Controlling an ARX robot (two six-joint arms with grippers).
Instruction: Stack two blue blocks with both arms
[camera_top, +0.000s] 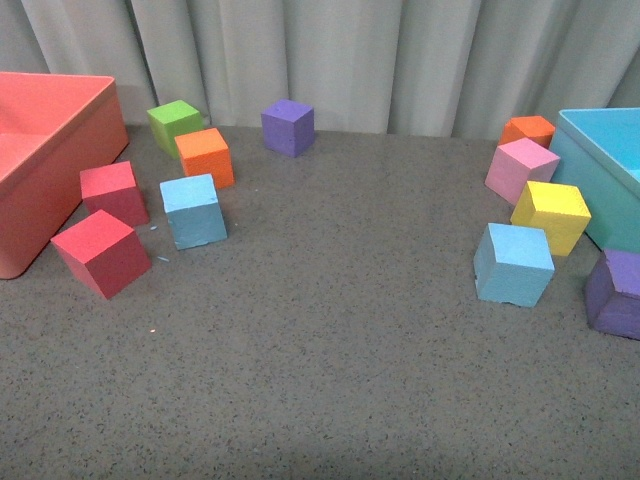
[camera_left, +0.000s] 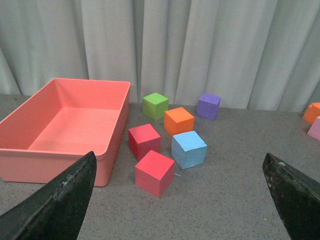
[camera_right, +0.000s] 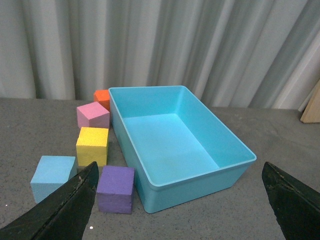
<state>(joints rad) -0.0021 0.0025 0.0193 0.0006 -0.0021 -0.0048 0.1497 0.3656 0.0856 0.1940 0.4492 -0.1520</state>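
two cubic foam blue blocks (camera_top: 193, 210) (camera_top: 514, 263), speckled grey tabletop (camera_top: 330, 340)

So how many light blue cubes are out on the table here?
2. One light blue cube sits on the left, beside the orange cube and a red cube; the other sits on the right, in front of the yellow cube. None looks hidden.

Grey speckled table (camera_top: 330, 380) with blue blocks (camera_top: 193, 210) (camera_top: 514, 263), other cubes (camera_top: 551, 216), two bins (camera_top: 50, 190) (camera_top: 590, 180)
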